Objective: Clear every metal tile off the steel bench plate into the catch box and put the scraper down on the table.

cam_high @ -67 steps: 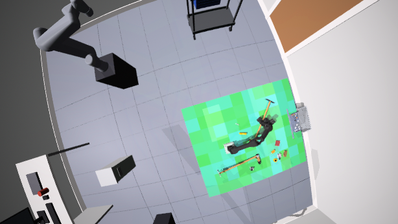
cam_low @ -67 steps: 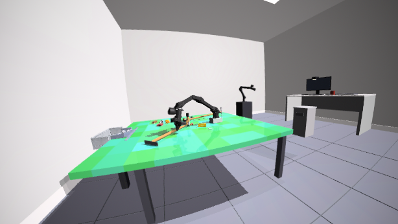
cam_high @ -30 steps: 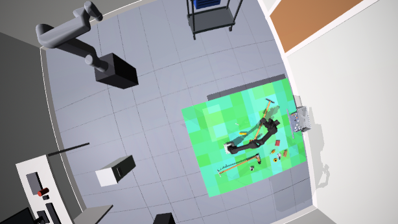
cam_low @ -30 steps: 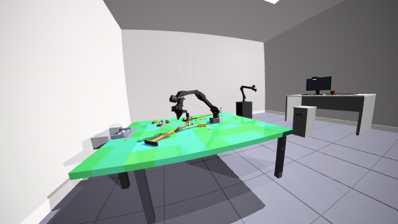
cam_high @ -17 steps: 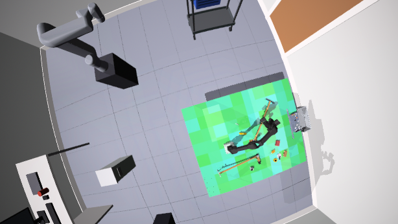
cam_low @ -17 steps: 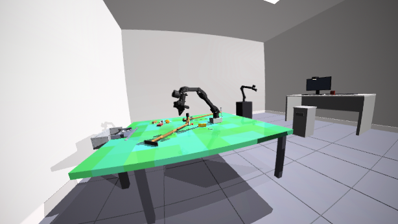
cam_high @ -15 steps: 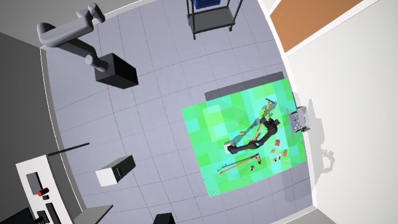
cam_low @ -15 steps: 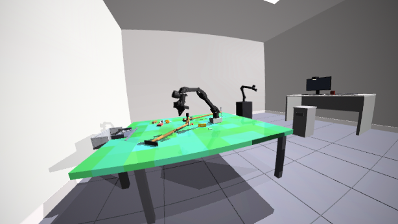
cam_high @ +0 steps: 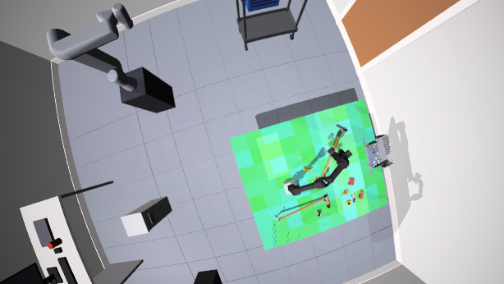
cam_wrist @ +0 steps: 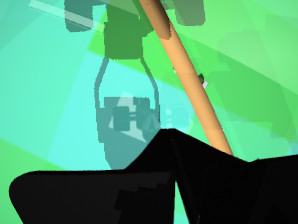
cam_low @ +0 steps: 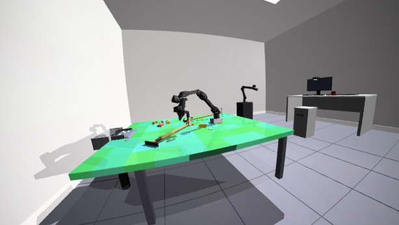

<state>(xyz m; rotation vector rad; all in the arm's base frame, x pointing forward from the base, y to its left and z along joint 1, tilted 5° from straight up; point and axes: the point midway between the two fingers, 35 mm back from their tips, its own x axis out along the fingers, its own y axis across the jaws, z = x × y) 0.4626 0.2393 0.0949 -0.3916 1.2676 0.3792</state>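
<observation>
The long scraper has an orange-brown handle (cam_high: 327,166) (cam_low: 170,132) (cam_wrist: 187,75) and a wide black head (cam_high: 341,129) (cam_low: 151,143). It lies on the table in front of the arm. My gripper (cam_high: 332,152) (cam_low: 180,118) (cam_wrist: 166,135) is shut with nothing visible between the fingers. It hangs above the table close to the handle, which passes beside and behind it in the wrist view. The grey catch box (cam_high: 384,151) (cam_low: 100,143) is at the table's far edge, with small specks beside or in it. A narrow grey strip (cam_low: 131,134) borders it. Single tiles and the bench plate's outline cannot be made out.
A second long-handled tool (cam_high: 301,209) (cam_low: 206,116) lies on the other side of the arm's base. A red block (cam_high: 351,180) (cam_low: 160,125) and several small coloured things lie between it and the box. A yellow block (cam_high: 307,168) (cam_low: 203,125) lies near the base.
</observation>
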